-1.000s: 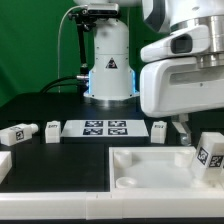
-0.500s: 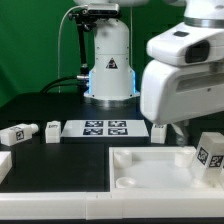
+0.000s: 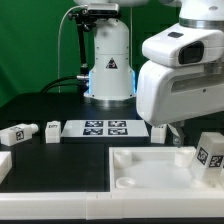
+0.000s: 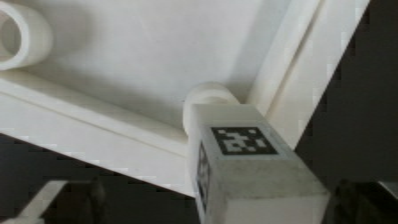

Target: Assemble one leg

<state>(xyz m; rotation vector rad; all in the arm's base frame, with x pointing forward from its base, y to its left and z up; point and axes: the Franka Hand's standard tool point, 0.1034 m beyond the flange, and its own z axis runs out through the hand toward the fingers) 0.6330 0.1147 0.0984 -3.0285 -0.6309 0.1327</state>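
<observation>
Near the worktop's front corner on the exterior view's right, the leg [image 3: 210, 155] leans tilted on the rim of the tray piece [image 3: 140, 165], and its tag shows to the wrist camera, so I think it is easy to reach from above. The gripper [image 4: 222, 205] hangs over it with jaws wide. The dark fingers [image 4: 57, 200] are apart from both its sides, probably lined up for a grasp not yet made.

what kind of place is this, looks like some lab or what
Most likely a robotics lab bench: a robot arm over a black table, a white marker board of printed tags lying on it, a small white leg bearing a similar tag, and a green curtain behind.
</observation>
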